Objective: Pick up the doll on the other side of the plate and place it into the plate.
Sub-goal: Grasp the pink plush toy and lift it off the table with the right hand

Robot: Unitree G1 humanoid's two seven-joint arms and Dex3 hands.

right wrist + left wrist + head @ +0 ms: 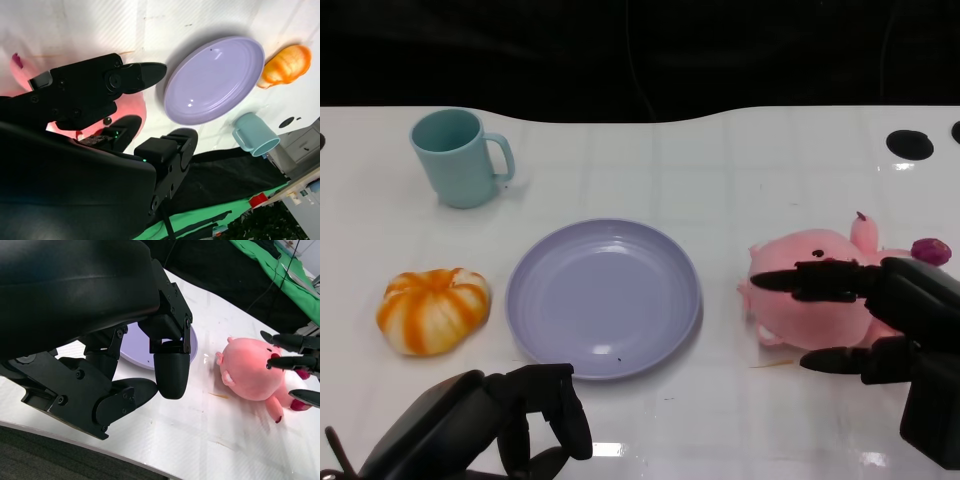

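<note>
Sideways, pink doll (810, 290), head toward purple plate (603, 297).

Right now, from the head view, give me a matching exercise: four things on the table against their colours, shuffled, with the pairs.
Things:
1. mug
2. plate
3. plush pig doll
4. pumpkin toy

Colours:
A. pink
B. orange and white
C. teal
D. lavender

Pairs: 1-C, 2-D, 3-A, 4-B
</note>
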